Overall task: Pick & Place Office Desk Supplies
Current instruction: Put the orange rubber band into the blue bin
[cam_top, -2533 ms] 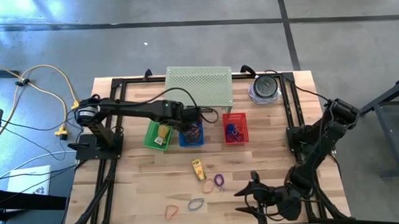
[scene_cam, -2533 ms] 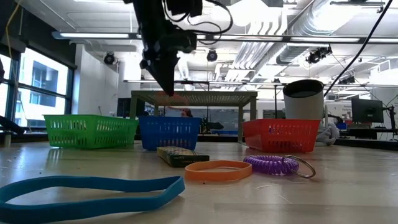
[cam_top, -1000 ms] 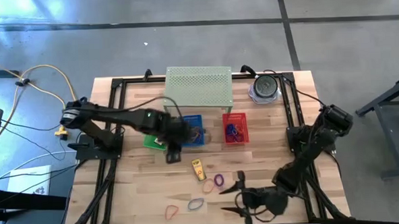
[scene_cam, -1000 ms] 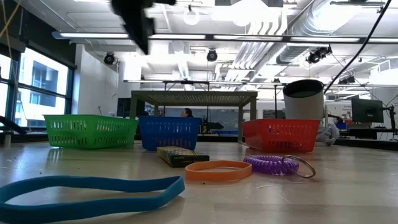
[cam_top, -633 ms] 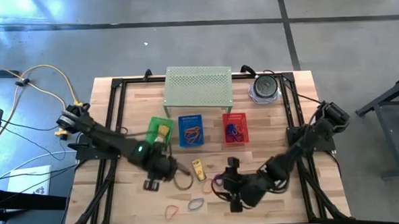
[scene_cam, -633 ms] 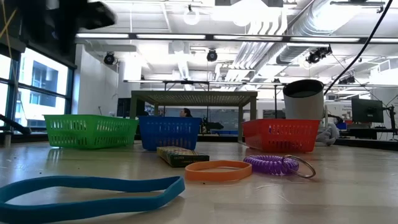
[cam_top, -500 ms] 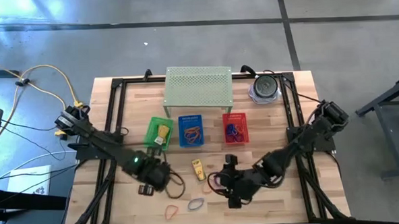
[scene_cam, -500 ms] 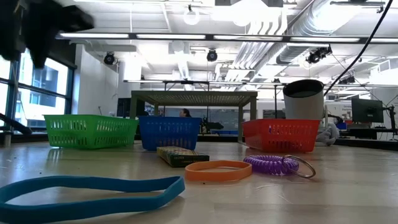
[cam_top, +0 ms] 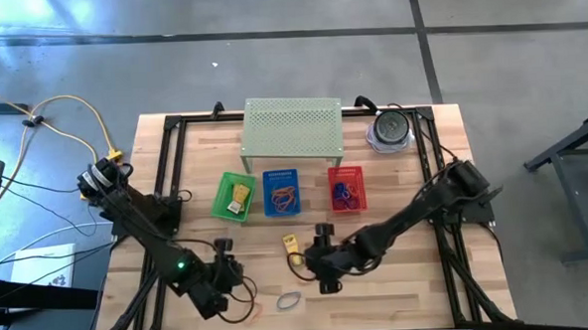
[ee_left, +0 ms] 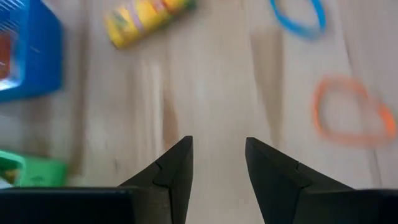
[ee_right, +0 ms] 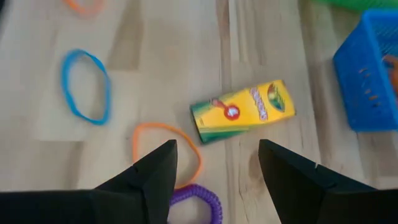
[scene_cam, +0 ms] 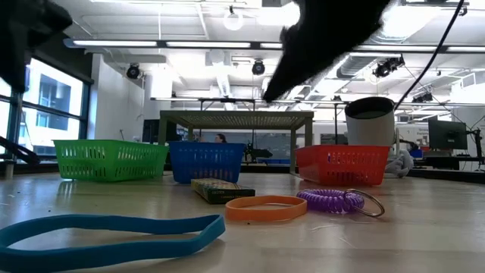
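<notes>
Loose on the wood lie a yellow crayon packet (ee_right: 242, 112), an orange band (ee_right: 165, 152), a purple coil (ee_right: 199, 202), a blue band (ee_right: 87, 84) and a second orange band (ee_left: 351, 115). My right gripper (cam_top: 316, 259) hovers open above the orange band and the coil, just short of the packet. Near the table's front, left of the bands, my left gripper (cam_top: 236, 285) hangs open over bare wood (ee_left: 217, 93). Neither gripper touches anything. In the low view both arms show only as dark shapes at the top.
A green basket (cam_top: 234, 195), a blue basket (cam_top: 281, 192) and a red basket (cam_top: 346, 189) stand in a row at mid-table. Behind them are a pale green perforated shelf (cam_top: 292, 128) and a round grey object (cam_top: 390, 129). Black frame rails run along both sides.
My left gripper has swung from beside the baskets toward the table's near edge and sunk lower, and has opened. My right gripper has gone from the near edge toward the left and far side, tipping down over the purple coil and orange band. Nothing on the table has moved.
</notes>
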You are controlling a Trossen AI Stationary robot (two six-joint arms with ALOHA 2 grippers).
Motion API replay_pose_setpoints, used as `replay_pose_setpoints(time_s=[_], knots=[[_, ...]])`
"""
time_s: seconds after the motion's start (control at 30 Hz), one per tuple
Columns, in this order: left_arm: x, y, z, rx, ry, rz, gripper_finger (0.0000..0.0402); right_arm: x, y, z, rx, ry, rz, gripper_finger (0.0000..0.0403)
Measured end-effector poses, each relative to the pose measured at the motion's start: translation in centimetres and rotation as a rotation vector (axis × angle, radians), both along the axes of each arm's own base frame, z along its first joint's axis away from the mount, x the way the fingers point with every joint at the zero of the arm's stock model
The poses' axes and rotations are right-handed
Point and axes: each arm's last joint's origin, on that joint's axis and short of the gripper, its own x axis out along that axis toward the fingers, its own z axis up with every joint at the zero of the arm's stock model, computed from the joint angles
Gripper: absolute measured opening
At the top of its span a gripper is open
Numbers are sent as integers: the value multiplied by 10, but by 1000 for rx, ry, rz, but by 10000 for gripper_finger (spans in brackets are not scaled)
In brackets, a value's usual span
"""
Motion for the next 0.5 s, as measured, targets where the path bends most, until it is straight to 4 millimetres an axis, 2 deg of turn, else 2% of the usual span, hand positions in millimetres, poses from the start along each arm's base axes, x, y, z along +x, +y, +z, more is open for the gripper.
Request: replay_pose_setpoints(time_s=[0.13, 0.3, 0.5], knots=[[-2, -9, 3, -33, -121, 60, 140, 6, -2, -19, -8, 39, -16, 215], [-5, -21, 3, -101, -210, 41, 140, 9, 0, -36, -23, 75, -13, 215], [-4, -27, 4, -129, -250, 33, 139, 11, 1, -40, -15, 70, -17, 215]])
